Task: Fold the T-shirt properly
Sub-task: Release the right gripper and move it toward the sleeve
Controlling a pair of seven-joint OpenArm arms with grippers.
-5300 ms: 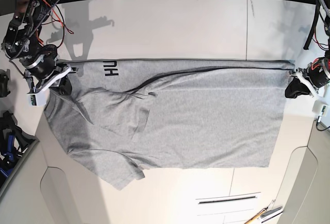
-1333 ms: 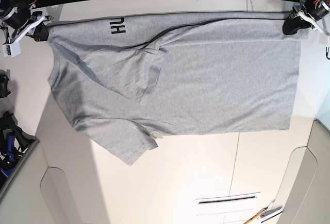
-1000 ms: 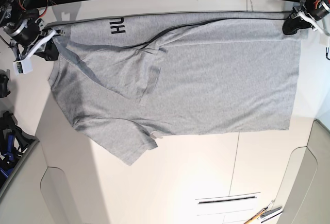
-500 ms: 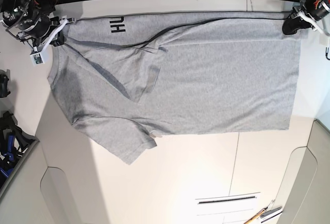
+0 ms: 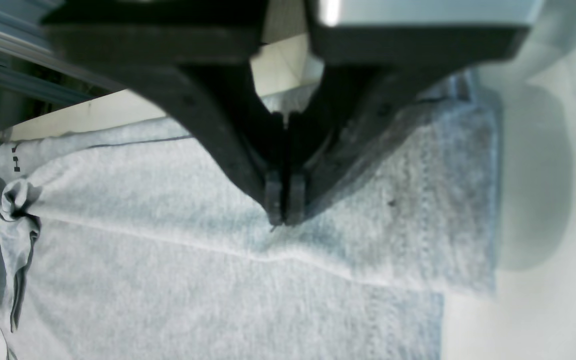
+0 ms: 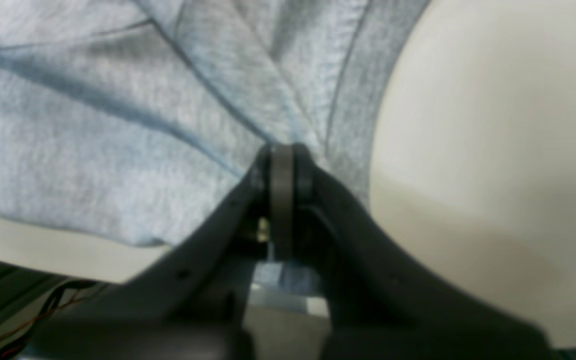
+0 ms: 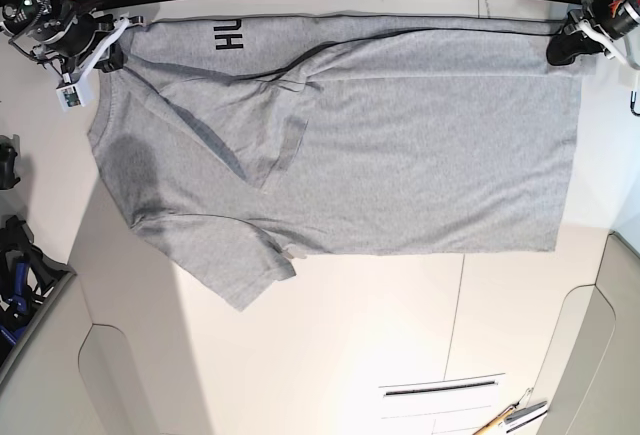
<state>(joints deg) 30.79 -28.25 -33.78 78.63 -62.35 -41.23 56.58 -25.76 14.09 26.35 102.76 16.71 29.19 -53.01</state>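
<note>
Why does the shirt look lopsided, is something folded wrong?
Somewhat. One sleeve of the T-shirt lies tucked over the chest in a crooked flap, with slanting creases beside it. The other sleeve sticks out flat. The left gripper and right gripper pinch opposite corners.

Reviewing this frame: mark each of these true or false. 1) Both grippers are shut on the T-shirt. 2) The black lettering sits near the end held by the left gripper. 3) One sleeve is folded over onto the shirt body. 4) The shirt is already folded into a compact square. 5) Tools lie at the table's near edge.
1) True: the left gripper and right gripper each pinch the T-shirt at its far edge.
2) False: the black lettering is near the right gripper's end.
3) True: a folded-in sleeve lies on the body.
4) False: it lies spread out nearly full length.
5) True: tools lie there.
</note>
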